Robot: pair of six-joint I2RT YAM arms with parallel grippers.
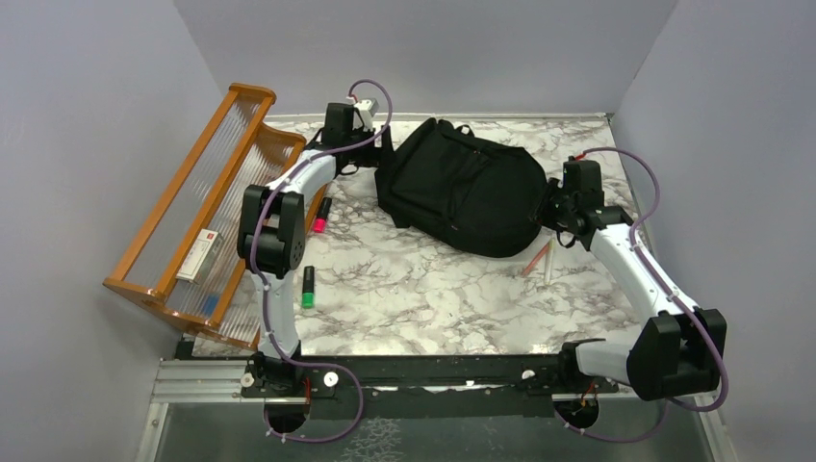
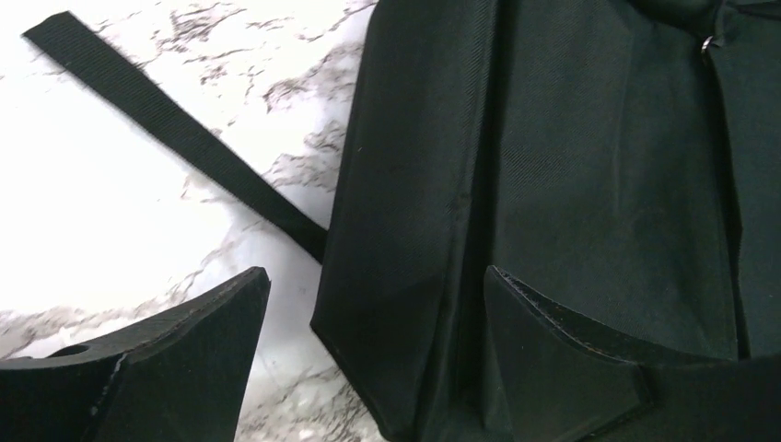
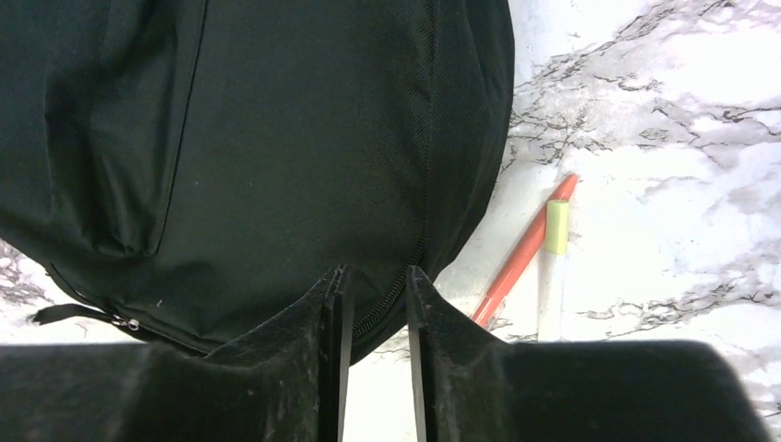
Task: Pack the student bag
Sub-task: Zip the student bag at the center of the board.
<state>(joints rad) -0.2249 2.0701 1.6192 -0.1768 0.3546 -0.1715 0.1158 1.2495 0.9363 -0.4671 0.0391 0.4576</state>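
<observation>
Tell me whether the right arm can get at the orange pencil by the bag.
Probably yes: the orange pencil lies uncovered beside the right gripper, clear of the student bag; only a white pen lies alongside.

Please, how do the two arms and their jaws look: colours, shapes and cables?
The left arm and the right arm have white tube-like links joined by bulky black joint housings. A thin lilac cable loops along each one. The jaws are matte black, flat and wedge-shaped, with slightly scuffed edges.
</observation>
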